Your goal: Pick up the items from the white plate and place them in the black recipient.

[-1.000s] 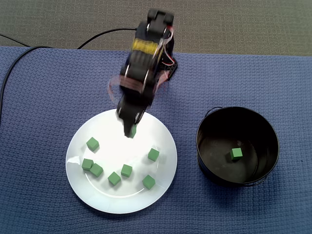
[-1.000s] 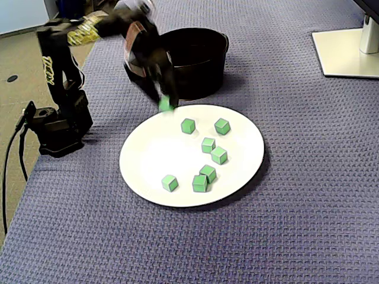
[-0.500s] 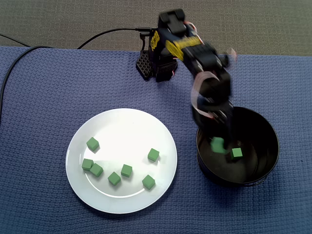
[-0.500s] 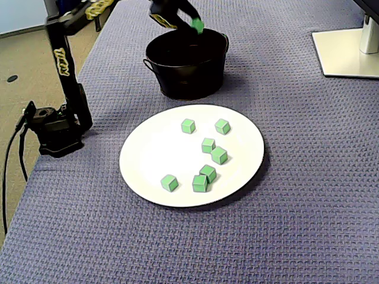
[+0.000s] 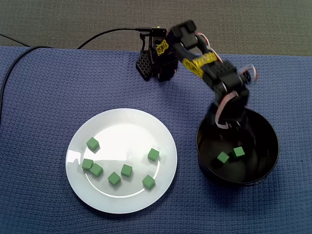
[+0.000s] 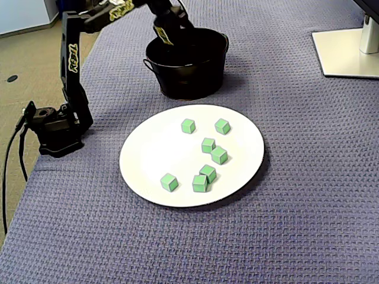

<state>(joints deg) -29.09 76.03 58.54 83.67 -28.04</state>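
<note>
Blur smears the gripper (image 5: 228,126) in the fixed view from above, so whether its fingers are spread or pressed together cannot be told. It hangs over the back left rim of the black pot (image 5: 271,146), its tips reaching down inside. In the fixed view from the side, the gripper (image 6: 167,35) is a dark shape at the pot's (image 6: 189,80) left rim. Its tips are lost against the black interior, and the pot's near wall hides the floor.

From above, two green cubes (image 5: 223,157) lie on the pot floor, just beside each other and below the gripper, apart from it. Seven more cubes (image 5: 126,170) rest on the white plate (image 5: 122,131), mostly in its lower half. The plate (image 6: 151,151) sits near the pot, not touching it.

The arm (image 5: 204,63) runs from its base (image 5: 156,61) at the far edge of the blue cloth (image 5: 39,97), out to the right, then bends down at the wrist into the pot. From the side, its lower link (image 6: 69,59) stands nearly upright, and the upper link passes along the frame's top edge, partly cut off. A black cable (image 5: 107,33) leads away from the base.
</note>
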